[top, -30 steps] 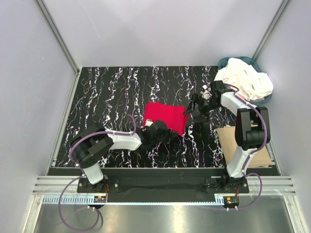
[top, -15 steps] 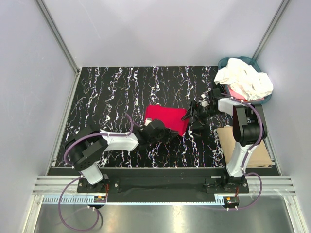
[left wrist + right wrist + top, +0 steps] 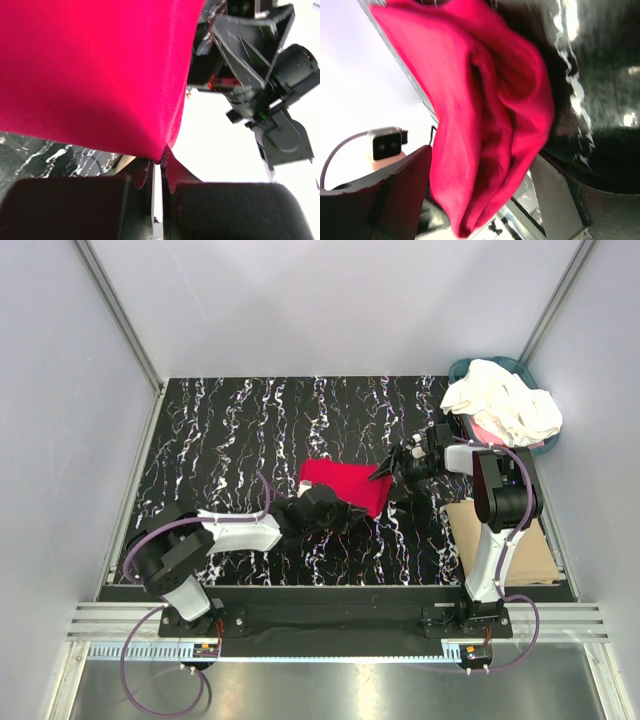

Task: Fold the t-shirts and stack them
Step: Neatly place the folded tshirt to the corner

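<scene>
moved: right gripper (image 3: 390, 470) had come down and in from beside the red shirt (image 3: 338, 482) to its right edge; left gripper (image 3: 160, 165) had risen slightly at the near edge
shirt change: its far edge sat a little nearer than before, so the patch looked smaller
shirt place: mid table (image 3: 230, 440), folded into a small block, between the two grippers
left gripper: jaws almost together, pinching a thin edge of red cloth at the tips, and the cloth hung up and away from them
right gripper: jaws spread wide with the shirt's bunched, layered edge between them; no clamp was visible, and i could not tell whether the fingers (image 3: 395, 195) pressed the cloth
others: white shirts (image 3: 505, 405) were heaped in the basket (image 3: 462, 370) at the far right, untouched; a tan sheet (image 3: 510, 540) lay near the right arm's base
step: judged late in folding the red shirt, probably a last fold or a tidy of its edges
next move: seemed to call for the right jaws to close on every layer of that edge, then both arms to move evenly
risk: a one-sided pull could open the fold
</scene>
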`<state>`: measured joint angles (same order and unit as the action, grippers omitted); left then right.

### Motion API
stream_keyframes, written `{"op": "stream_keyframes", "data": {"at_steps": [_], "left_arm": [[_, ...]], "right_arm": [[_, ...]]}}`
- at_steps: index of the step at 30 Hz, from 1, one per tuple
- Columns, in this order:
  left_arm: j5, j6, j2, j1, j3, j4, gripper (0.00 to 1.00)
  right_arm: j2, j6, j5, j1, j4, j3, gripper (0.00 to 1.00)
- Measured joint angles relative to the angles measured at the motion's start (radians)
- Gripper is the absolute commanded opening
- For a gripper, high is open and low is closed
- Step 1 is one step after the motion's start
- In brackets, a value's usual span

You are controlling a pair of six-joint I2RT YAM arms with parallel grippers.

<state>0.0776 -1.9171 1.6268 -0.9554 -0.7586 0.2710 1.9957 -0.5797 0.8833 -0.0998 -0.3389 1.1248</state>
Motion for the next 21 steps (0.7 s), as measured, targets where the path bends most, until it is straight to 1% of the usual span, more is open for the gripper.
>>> {"op": "stream_keyframes", "data": {"at_steps": [4,6,12,14,15,16,17,18,19,20,21], "left_arm": [[-0.002,0.006,-0.022,0.000,0.002,0.000,0.00],[-0.002,0.006,-0.027,0.000,0.007,0.000,0.00],[-0.003,0.006,-0.031,-0.014,0.042,0.000,0.00],[-0.004,0.006,-0.031,-0.020,0.049,0.000,0.00],[-0.005,0.005,-0.031,-0.023,0.050,-0.001,0.00],[-0.005,0.005,-0.031,-0.026,0.050,0.000,0.01],[-0.006,0.005,-0.031,-0.029,0.050,0.001,0.01],[-0.007,0.006,-0.031,-0.031,0.050,0.000,0.01],[-0.008,0.006,-0.031,-0.032,0.050,0.000,0.01],[-0.008,0.006,-0.031,-0.032,0.050,0.001,0.02],[-0.009,0.006,-0.031,-0.032,0.051,0.001,0.04]], "right_arm": [[0.008,-0.034,-0.003,-0.003,0.063,0.000,0.81],[0.016,-0.049,0.000,-0.003,0.089,0.000,0.76],[0.043,-0.088,-0.001,-0.005,0.155,0.008,0.68],[0.052,-0.101,-0.003,-0.006,0.180,0.011,0.59],[0.057,-0.108,-0.010,-0.008,0.197,0.011,0.52],[0.063,-0.114,-0.016,-0.010,0.215,0.011,0.38],[0.070,-0.117,-0.027,-0.012,0.233,0.011,0.35],[0.079,-0.124,-0.035,-0.015,0.248,0.012,0.28],[0.088,-0.127,-0.039,-0.019,0.260,0.012,0.07],[0.096,-0.124,-0.042,-0.023,0.269,0.011,0.00],[0.098,-0.130,-0.049,-0.027,0.269,0.011,0.00]]}}
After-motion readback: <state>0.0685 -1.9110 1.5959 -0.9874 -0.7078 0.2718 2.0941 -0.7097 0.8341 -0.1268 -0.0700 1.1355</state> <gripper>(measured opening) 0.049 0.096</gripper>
